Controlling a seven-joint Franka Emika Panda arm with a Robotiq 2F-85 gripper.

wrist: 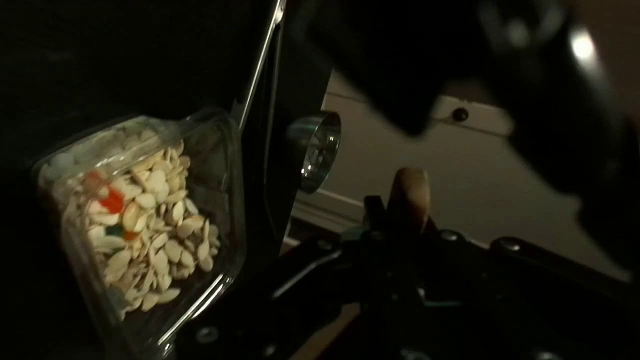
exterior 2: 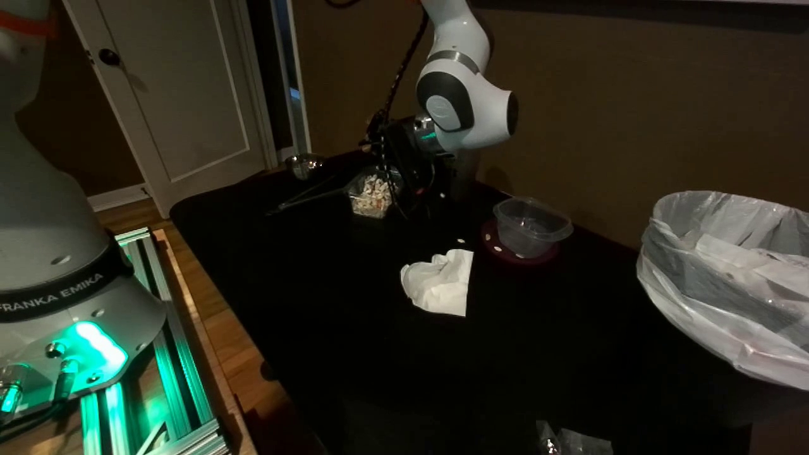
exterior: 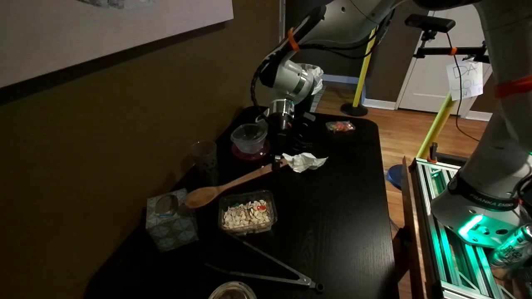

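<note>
Wooden spoon [exterior: 235, 182] sits in the tool [exterior: 277, 162], clamped near the handle's end, above the table [exterior: 341, 216], its head out toward the tissue box [exterior: 172, 224]; exact height unclear, and can't tell if the head carries anything. Handling call: gripped so far back, the spoon could twist, so slow wrist turns and a level head look best. Likely snags: the nearby tub [wrist: 212, 145] of pale flakes [wrist: 165, 240], the tissue box corner. Tongs [exterior: 291, 280] lie by the tub. Farther off: clear container [exterior 2: 531, 230] on a purple lid [exterior 2: 547, 256], loose flakes [exterior 2: 498, 249] on it, crumpled napkin [exterior 2: 438, 282].
</note>
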